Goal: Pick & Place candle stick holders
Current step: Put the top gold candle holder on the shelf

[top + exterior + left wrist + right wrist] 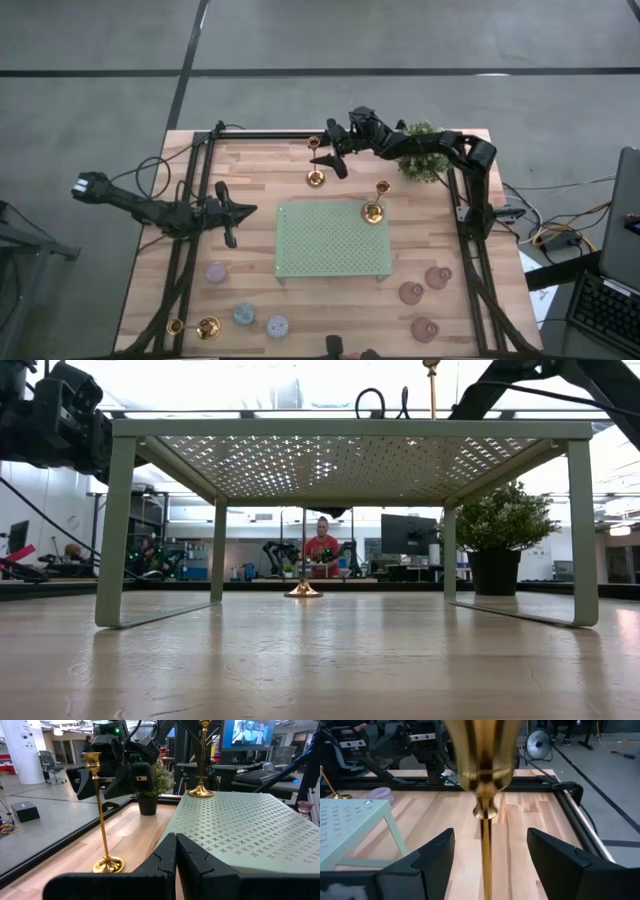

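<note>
One slim gold candle stick holder (315, 165) stands on its round base on the table beyond the green perforated rack (330, 250). My right gripper (490, 850) is open at this holder's top, level from the table's right. Its fingers stand either side of the stem just under the cup (482, 755) and do not touch it. A second gold holder (375, 205) stands on the rack's far right corner. A third (195, 326) stands at the near left edge. My left gripper (175, 855) is shut, with nothing in it, left of the rack.
Three pastel squat holders (244, 314) sit on the table near the left front, and three brownish-pink ones (424, 290) at the right front. A potted plant (422, 152) stands at the far right, close behind my right arm. A black frame runs round the table.
</note>
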Action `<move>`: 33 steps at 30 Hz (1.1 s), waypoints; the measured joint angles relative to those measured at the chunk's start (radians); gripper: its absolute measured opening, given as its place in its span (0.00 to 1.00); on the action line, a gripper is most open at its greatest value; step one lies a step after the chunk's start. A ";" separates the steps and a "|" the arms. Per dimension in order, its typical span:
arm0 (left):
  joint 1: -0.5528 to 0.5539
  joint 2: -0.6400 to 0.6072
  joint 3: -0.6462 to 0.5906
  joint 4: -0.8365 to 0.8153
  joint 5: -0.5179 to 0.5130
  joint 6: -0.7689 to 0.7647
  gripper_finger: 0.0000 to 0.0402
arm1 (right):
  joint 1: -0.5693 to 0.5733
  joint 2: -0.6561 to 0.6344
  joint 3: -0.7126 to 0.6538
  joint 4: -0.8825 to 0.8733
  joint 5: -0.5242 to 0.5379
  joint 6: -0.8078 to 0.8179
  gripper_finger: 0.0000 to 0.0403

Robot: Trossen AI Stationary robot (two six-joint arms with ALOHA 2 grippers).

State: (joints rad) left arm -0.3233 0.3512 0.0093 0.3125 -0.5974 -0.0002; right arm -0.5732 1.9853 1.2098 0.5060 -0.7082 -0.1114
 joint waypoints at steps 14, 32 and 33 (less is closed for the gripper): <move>0.000 0.000 0.000 0.000 -0.002 0.000 0.03 | 0.000 -0.030 -0.008 0.000 -0.008 0.000 0.34; 0.000 0.000 0.000 0.000 -0.002 0.000 0.03 | -0.001 -0.072 -0.004 -0.009 -0.003 0.017 0.05; 0.000 0.000 0.000 0.000 -0.002 0.000 0.03 | -0.002 -0.085 -0.004 -0.012 -0.003 0.026 0.05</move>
State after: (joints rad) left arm -0.3231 0.3515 0.0091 0.3122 -0.5995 -0.0002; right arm -0.5748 1.9007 1.2060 0.4937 -0.7113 -0.0853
